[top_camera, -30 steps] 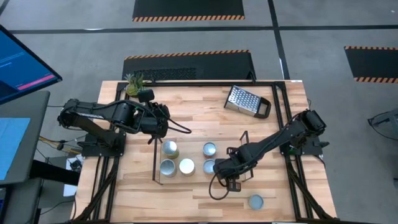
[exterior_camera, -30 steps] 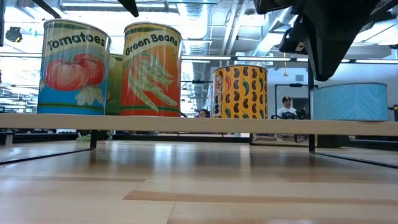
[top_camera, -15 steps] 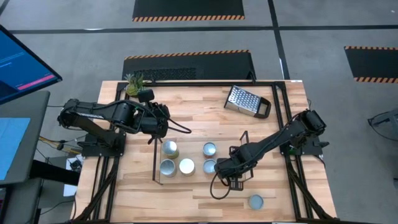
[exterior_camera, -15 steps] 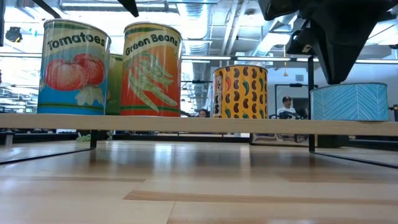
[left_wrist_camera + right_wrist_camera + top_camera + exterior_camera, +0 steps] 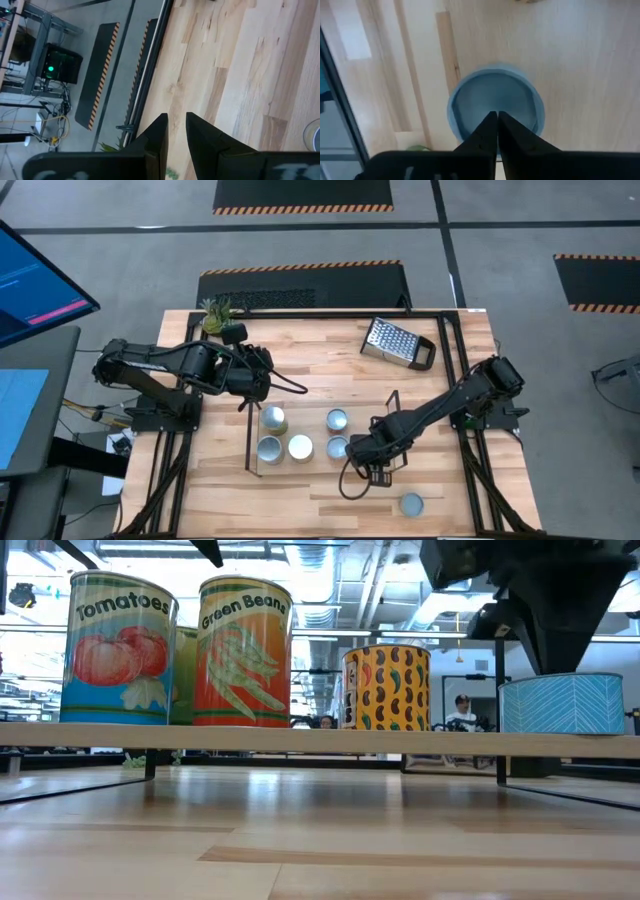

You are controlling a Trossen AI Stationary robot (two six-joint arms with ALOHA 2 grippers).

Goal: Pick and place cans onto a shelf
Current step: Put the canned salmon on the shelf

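Note:
Several cans stand on the shelf (image 5: pixel 300 738): a Tomatoes can (image 5: pixel 118 648), a Green Beans can (image 5: pixel 244 652), an orange bean can (image 5: pixel 386 687) and a low blue can (image 5: pixel 562 705). My right gripper (image 5: pixel 496 131) points straight down over the blue can's top (image 5: pixel 495 97), with its fingers shut. From above, it covers part of that can (image 5: pixel 336 446). One more can (image 5: pixel 411 504) stands alone near the table's near edge. My left gripper (image 5: pixel 176 130) hangs at the shelf's far left, its fingers a little apart and with nothing between them. My right gripper stands with shut fingers right over the blue can's top (image 5: pixel 470 100), pointing down; I cannot tell whether the fingertips touch it. The can stands upright on the shelf board.
A metal grater (image 5: pixel 398 342) lies at the far right of the table, and a small plant (image 5: pixel 215 312) stands at the far left corner. Thin black shelf wires (image 5: pixel 248 442) rise beside the cans. Bare wood lies between the shelf and the near edge.
In the low view my right gripper has edged a little toward the table's right, coming to stand over the middle of the blue can. The can has stayed where it was on the shelf.

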